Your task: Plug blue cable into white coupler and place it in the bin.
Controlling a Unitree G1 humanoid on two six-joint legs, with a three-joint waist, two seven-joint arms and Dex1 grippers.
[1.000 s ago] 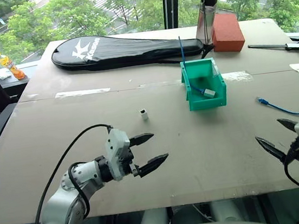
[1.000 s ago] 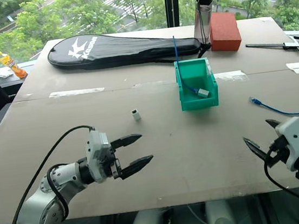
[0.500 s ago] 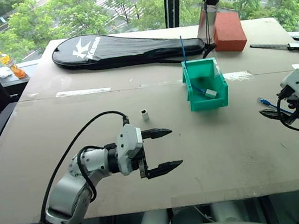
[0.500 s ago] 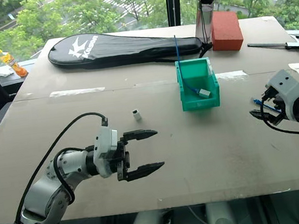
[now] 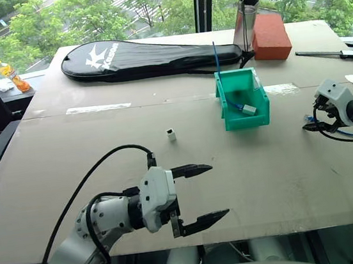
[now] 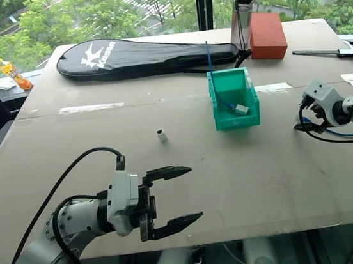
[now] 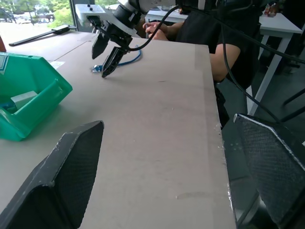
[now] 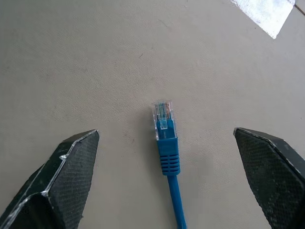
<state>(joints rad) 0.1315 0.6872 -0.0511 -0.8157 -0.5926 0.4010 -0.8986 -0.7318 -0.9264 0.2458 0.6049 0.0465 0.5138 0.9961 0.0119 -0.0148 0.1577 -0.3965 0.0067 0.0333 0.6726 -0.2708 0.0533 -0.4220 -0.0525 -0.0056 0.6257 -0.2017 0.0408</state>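
The blue cable lies flat on the table at the right, its clear plug pointing away from me. My right gripper hangs open just above it, tilted down, one finger on each side of the plug without touching it. In the left eye view the same gripper sits at the cable's plug end. The white coupler stands alone mid-table. Behind it to the right stands the teal bin, holding another blue cord with a white block. My left gripper is open and empty near the table's front edge, pointing right.
A black racket bag, a clear bottle and a red block line the far edge. A dark tool lies at the far right. A person's arm rests by the table's right side.
My right gripper has swung forward from the front edge to the cable's plug and tipped downward. My left gripper has drawn back toward me and a little to the right.
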